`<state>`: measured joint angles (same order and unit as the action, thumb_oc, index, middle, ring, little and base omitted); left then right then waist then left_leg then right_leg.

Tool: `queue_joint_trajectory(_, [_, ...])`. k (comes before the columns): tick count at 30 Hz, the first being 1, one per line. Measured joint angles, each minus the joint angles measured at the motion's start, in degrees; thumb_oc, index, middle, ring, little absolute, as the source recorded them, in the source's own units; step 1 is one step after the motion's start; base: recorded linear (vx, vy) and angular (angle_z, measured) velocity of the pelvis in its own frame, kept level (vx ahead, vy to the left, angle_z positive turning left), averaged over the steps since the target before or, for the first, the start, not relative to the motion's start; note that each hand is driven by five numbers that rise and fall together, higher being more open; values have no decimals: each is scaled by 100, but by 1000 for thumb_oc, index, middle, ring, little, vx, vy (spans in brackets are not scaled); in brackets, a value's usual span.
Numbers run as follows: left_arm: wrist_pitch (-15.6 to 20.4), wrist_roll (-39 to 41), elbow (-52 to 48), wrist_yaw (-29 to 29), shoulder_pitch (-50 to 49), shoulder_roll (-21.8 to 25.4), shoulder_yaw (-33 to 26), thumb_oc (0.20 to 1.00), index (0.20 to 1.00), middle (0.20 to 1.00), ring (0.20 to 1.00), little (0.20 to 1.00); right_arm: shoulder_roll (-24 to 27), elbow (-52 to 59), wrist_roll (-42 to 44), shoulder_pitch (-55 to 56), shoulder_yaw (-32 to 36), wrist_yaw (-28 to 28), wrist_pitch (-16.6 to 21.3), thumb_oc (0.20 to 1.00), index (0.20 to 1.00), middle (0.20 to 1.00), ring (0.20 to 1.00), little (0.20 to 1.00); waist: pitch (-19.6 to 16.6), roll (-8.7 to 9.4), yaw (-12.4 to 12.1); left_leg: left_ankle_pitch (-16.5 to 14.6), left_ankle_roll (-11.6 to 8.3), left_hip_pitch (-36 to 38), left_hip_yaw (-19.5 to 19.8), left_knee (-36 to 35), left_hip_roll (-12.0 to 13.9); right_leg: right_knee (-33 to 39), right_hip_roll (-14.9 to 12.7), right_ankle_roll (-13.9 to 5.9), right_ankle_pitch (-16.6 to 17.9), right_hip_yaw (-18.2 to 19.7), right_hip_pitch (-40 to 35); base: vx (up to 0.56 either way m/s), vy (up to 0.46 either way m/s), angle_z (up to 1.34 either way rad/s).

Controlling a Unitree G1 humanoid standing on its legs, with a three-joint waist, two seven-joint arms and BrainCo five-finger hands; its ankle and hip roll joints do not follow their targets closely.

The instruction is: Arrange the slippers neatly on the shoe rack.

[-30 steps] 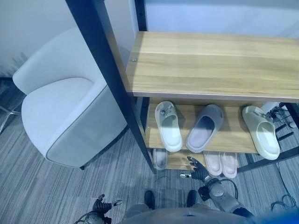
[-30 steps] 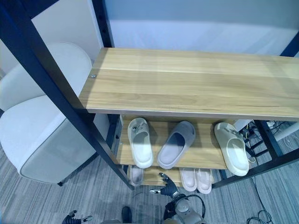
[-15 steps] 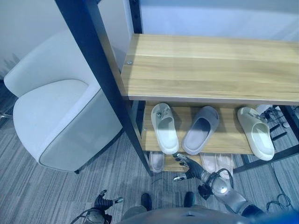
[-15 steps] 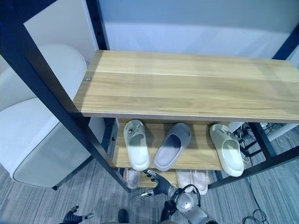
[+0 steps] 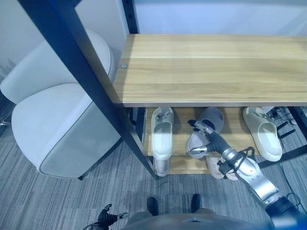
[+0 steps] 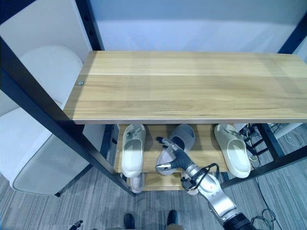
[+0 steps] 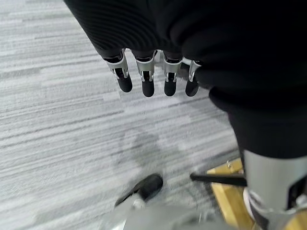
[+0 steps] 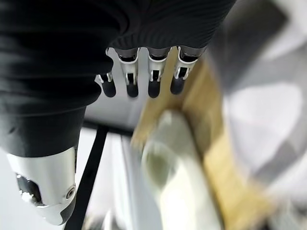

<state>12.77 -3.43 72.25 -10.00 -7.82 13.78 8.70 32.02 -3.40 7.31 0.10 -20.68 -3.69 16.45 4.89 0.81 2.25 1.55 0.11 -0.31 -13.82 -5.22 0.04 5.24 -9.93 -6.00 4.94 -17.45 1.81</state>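
hanging low near the floor, left hand [image 7: 153,76] with fingers straight and relaxed, gripping nothing, carpet [image 7: 62,120] spreading beneath it.

reaching into the middle shelf [image 5: 184,143] of the shoe rack [image 5: 211,62], right hand [image 5: 207,139] spreading over the grey slipper [image 5: 211,119], fingers straight and parted, thumb apart from them, resting on or just above the slipper's near end; hard telling from here whether actually touching. not closing round anything in the right wrist view [image 8: 139,81], a pale slipper showing blurred just past the fingertips.

lying askew under the hand, the grey slipper angling with its far end away from the robot's left. sitting just to the hand's left, a white slipper [image 5: 162,132] pointing straight back; well off to the hand's right, a cream slipper [image 5: 263,132] slightly slanted. peeking out below the hand on the lowest shelf, more pale slippers [image 5: 221,168] and another [image 5: 161,166] to the left.

judging the step: beginning to straighten the grey slipper. calling next for settling the fingers on it and turning it parallel to the white one, then likely squaring the cream one.

standing beyond the rack's left post, a pale armchair [image 5: 53,120]; spanning farthest, the bare top shelf.
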Motion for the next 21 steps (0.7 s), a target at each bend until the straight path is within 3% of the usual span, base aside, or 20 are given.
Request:
queue_joint_trajectory(5, [11,32,-9,-33,-2,-23,-10,1000,1000,1000,1000,1000,-8,-4,-704,10,131,611,4,1000,1000,1000,1000,1000,19,-38,0,-5,-6,-3,-3,0,19,0,20,5,-6,2,1,30,-16,0])
queue_joint_trajectory(9, [19,27,-127,-68,-11,-28,25,1000,1000,1000,1000,1000,248,-51,-2717,-288,210,1632,-18,1000,1000,1000,1000,1000,16,-20,-17,-7,-4,-12,8,0,19,0,19,6,-9,-14,-1,33,-13,2])
queue_joint_trajectory(14, [151,-30,-188,-210,-22,-3,203,1000,1000,1000,1000,1000,496,-586,-4235,-907,183,2320,-328,1000,1000,1000,1000,1000,12,47,-90,-7,-2,-70,26,0,19,0,21,3,-16,-45,40,29,-2,3])
queue_joint_trajectory(21, [178,-39,-242,-291,-21,26,208,1000,1000,1000,1000,1000,283,-1250,-4469,-1086,-10,2447,-731,1000,1000,1000,1000,1000,53,127,-187,-11,4,-181,49,1,9,-1,38,2,-26,-69,138,18,7,2])
